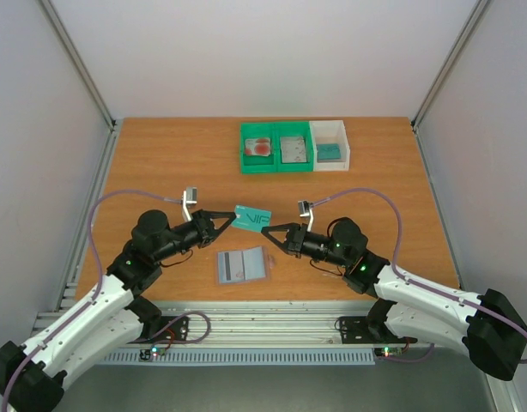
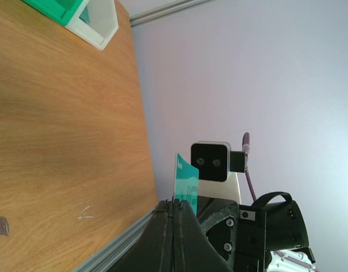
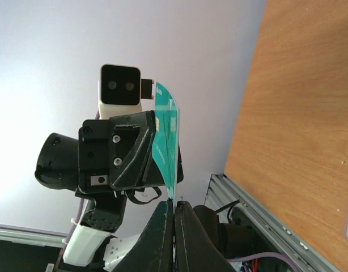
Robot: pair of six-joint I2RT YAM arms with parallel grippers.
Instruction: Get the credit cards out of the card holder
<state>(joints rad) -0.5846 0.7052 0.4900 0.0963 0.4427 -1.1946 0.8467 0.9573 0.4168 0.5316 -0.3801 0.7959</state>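
A teal credit card (image 1: 251, 218) hangs in the air between my two grippers, above the table. My left gripper (image 1: 233, 220) is shut on its left edge and my right gripper (image 1: 268, 229) is shut on its right edge. The card stands edge-on above the closed fingers in the left wrist view (image 2: 186, 181) and in the right wrist view (image 3: 165, 141). The card holder (image 1: 243, 265) lies open on the table below, its two blue-grey panels facing up. A white card with red blotches (image 1: 260, 147) and a grey-silver card (image 1: 293, 148) lie in the green tray.
The green tray (image 1: 276, 165) and a white tray (image 1: 342, 146) holding a teal item (image 1: 330, 151) stand at the back of the table. Grey walls close in both sides. A metal rail (image 1: 272, 322) runs along the near edge.
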